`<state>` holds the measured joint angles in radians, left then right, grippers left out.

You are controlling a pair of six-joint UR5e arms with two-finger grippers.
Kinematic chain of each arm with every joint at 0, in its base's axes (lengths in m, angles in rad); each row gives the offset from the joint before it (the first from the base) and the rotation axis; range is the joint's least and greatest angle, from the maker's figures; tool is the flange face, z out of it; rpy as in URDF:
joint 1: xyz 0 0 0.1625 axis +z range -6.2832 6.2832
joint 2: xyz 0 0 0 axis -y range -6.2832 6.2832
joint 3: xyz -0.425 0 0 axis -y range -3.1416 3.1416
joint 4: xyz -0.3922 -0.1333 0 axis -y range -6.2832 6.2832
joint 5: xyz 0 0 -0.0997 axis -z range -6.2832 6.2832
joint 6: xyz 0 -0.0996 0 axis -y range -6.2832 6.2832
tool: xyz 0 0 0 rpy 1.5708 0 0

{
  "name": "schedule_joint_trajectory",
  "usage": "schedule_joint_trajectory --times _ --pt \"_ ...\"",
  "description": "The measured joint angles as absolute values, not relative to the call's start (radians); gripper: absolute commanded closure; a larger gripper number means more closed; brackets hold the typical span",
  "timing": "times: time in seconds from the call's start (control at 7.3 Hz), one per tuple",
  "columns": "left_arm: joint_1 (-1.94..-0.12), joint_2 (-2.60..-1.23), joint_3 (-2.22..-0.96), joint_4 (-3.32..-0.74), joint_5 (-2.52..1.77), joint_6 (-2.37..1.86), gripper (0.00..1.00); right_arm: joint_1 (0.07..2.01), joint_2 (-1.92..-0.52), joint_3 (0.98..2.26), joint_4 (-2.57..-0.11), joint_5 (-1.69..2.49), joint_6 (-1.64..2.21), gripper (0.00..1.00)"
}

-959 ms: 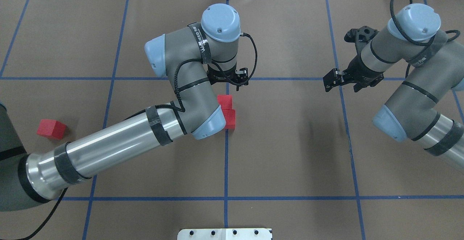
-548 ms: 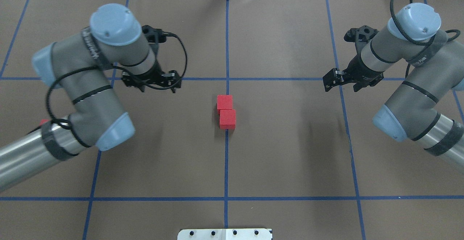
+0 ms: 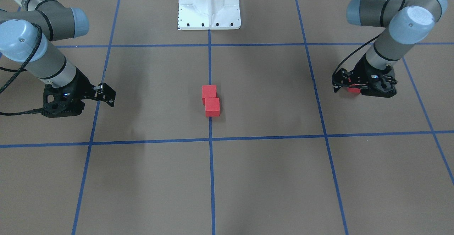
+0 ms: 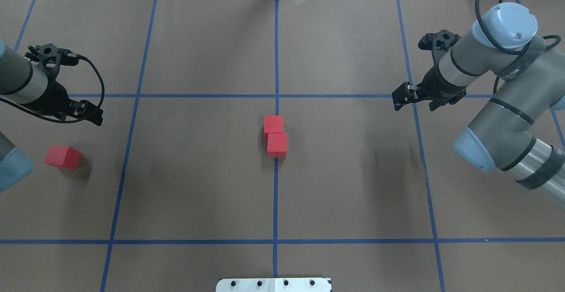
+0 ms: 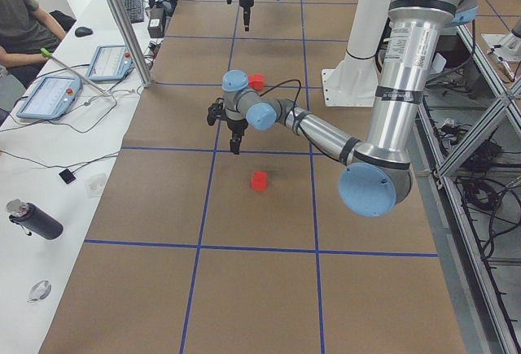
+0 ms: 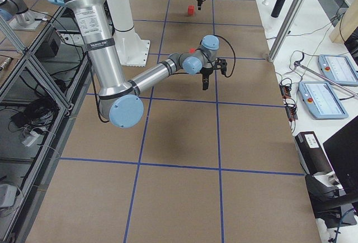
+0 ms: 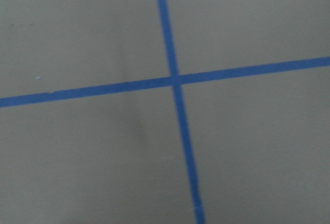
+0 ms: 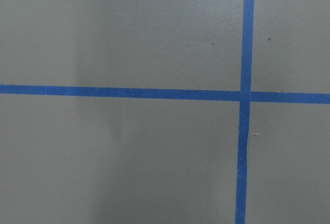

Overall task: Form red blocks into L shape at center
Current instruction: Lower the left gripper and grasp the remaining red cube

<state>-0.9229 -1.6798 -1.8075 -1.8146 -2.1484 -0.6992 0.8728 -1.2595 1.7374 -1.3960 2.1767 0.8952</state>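
Brown table (image 4: 198, 186), blue tape grid. The left arm (image 5: 313, 130) reaches over the left squares. The right arm (image 4: 499, 106) hangs over the right side, well apart from every block.

The left gripper (image 5: 234, 141) points straight down and hovers above the surface, carrying nothing. Cannot tell whether its claw is spread or pressed together. Same for the right gripper (image 6: 204, 82): nothing carried, claw state unreadable.

Two red blocks sit at the center (image 4: 300, 133) on the middle tape line. The far block (image 4: 273, 124) and near block (image 4: 277, 144) touch, the near one nudged slightly right. The third block (image 4: 62, 157) lies alone well out on the left, just to the near side of the left gripper.

Step in hand, as I read it: fetch the third block.
- Shift the claw toward the near side until it is centred over the cube.
- Square the wrist to the cube's faces, which look slightly skewed.
- Descend spread wide and pinch two flat sides.
- Set it flush against a side face of one end block, out of line with the pair, without bumping them.
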Motion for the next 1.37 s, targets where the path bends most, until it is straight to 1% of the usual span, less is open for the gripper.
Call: schedule_joint_trajectory --times 0.27,0.55,1.37 --pt "-0.929 -1.599 -1.806 -1.860 -2.156 -0.681 0.01 0.873 -1.259 1.738 -1.396 2.176 0.896 0.00" --pt "-0.929 -1.557 -1.778 -1.918 -2.157 -0.679 0.01 0.873 -1.259 1.735 -1.396 2.176 0.896 0.00" --pt "-0.918 -1.566 -1.721 -1.936 -2.160 -0.689 0.02 0.871 -1.259 1.733 -1.396 2.177 0.896 0.00"
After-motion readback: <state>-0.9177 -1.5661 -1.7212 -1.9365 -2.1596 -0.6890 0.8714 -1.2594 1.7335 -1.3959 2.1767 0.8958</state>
